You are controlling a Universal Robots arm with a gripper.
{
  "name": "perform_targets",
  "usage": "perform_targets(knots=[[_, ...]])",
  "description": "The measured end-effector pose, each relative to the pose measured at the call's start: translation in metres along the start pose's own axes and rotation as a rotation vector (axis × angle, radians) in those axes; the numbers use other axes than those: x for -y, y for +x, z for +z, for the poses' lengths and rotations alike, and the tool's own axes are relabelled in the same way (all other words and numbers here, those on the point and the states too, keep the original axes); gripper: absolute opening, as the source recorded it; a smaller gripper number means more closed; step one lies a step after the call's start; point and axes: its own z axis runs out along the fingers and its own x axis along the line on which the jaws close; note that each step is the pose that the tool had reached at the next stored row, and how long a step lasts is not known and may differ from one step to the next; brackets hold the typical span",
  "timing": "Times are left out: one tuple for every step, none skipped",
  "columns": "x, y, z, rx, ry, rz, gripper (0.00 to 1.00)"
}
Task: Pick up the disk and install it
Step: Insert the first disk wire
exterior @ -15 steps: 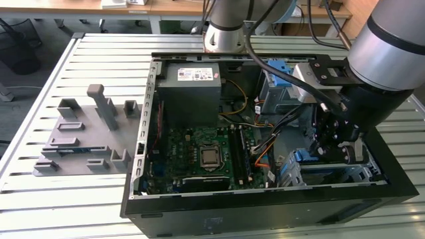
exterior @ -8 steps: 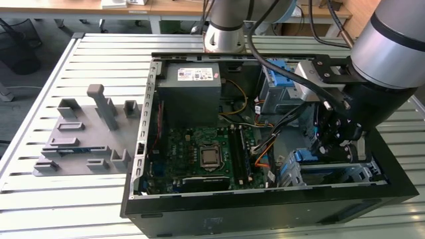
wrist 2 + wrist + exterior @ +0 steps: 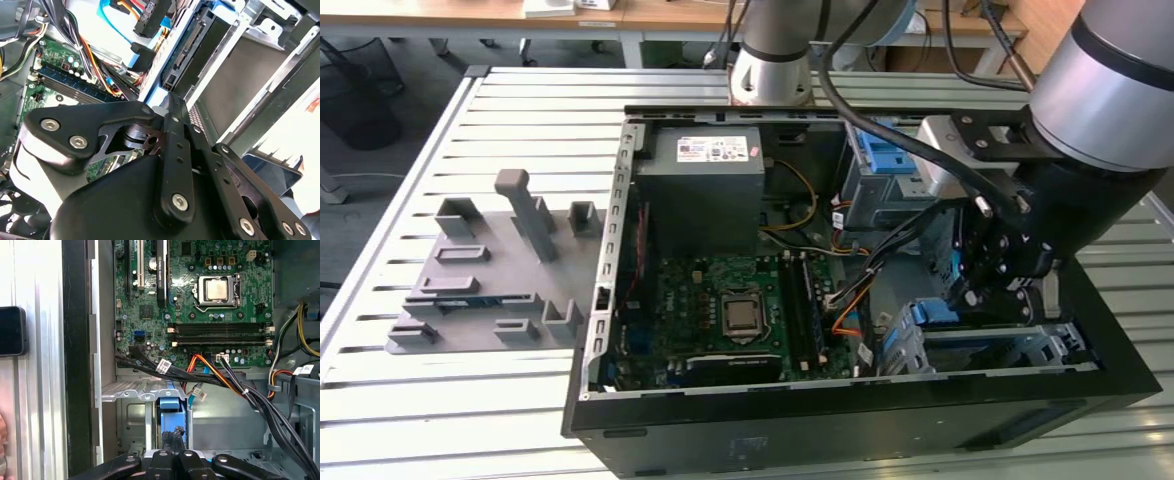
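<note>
Your gripper hangs low inside the case, on the exterior view's right, just over the metal cage. In the second wrist view the disk sits edge-on in that cage. Its blue bracket runs along its side, and its connector end faces the cables. The gripper's tip is right at the disk's near end; touching or apart, you can't tell. The pincer is shut. The motherboard lies beside the cage.
</note>
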Motion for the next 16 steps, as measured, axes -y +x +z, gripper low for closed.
perform_targets(knots=[[0.0007, 0.0000, -0.0001, -0.0001, 0.0000, 0.000, 0.11], [0.0017, 0.0000, 0.0000, -0.0002, 0.0000, 0.000, 0.11], [0.0036, 0.0000, 0.0000, -0.0001, 0.0000, 0.000, 0.11], [0.0057, -0.0001, 0.0001, 0.0000, 0.0000, 0.000, 0.11], [0.0081, -0.0002, 0.0001, 0.0001, 0.0000, 0.000, 0.11], [0.0105, -0.0003, 0.0002, 0.0000, 0.0000, 0.000, 0.11], [0.0129, -0.0004, 0.0002, 0.0000, 0.0000, 0.000, 0.11], [0.0155, -0.0005, 0.0003, 0.0001, 0.0000, 0.000, 0.11], [0.0180, -0.0006, 0.0002, 0.0000, 0.0000, 0.000, 0.11], [0.0204, -0.0007, 0.0003, 0.0000, 0.0000, 0.000, 0.11], [0.0229, -0.0008, 0.0004, 0.0001, 0.0000, 0.000, 0.11], [0.0254, -0.0009, 0.0004, 0.0001, 0.0000, 0.000, 0.11], [0.0270, -0.0009, 0.0004, 0.0000, 0.0000, 0.000, 0.11], [0.0275, -0.0010, 0.0004, 0.0000, 0.0000, 0.000, 0.11], [0.0275, -0.0010, 0.0002, 0.0001, 0.0000, 0.000, 0.11], [0.0275, -0.0009, -0.0004, -0.0001, 0.0000, 0.000, 0.11]])
